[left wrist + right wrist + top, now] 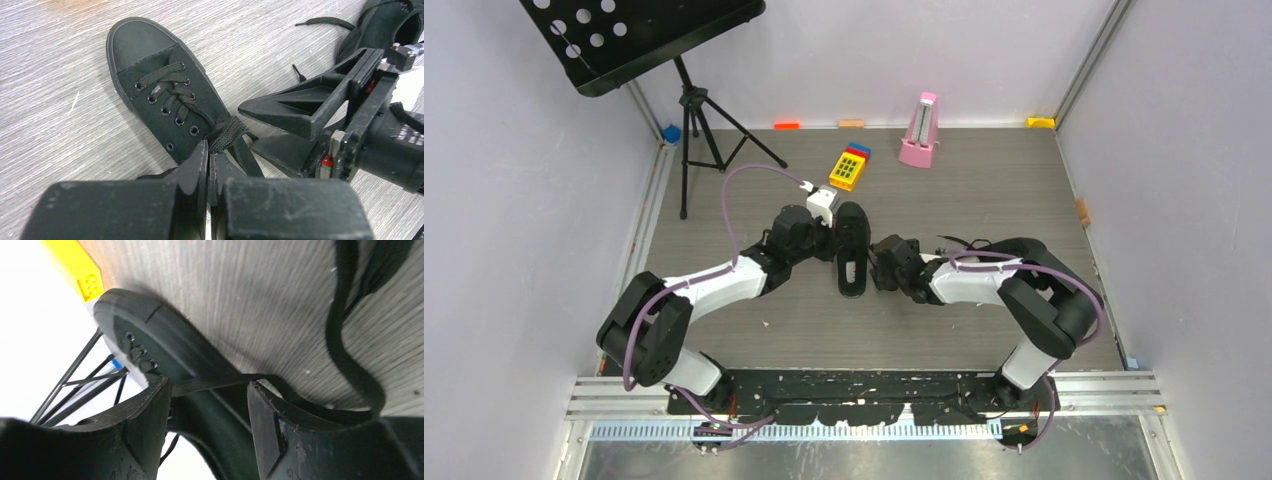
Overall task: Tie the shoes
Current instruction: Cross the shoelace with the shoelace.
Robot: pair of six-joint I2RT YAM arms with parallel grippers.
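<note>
Left wrist view showed the left gripper point(210, 162) clenched, its fingers pressed together on a lace point(227, 134) just where it left the top eyelets of the near sneaker point(160, 85). That sneaker lay on the wood-grain table point(60, 75), toe toward the upper left of the frame. The pinch probably served to hold the lace lifted and tight so the other arm could reach it. The right gripper point(247, 126) pointed in from the right of the frame with its jaws apart, grasping nothing. In the right wrist view a taut strand point(210, 382) crossed the gap between its 2 fingers point(150, 415), placed, it seemed, for a close on that strand. The second sneaker point(385, 25) sat in the upper right corner of the left wrist view, its laces loose on the table. From the top external camera the worked sneaker lay mid-frame between the 2 grippers, toe toward a yellow toy block point(847, 170). No bow or knot showed, so the tying looked early.
</note>
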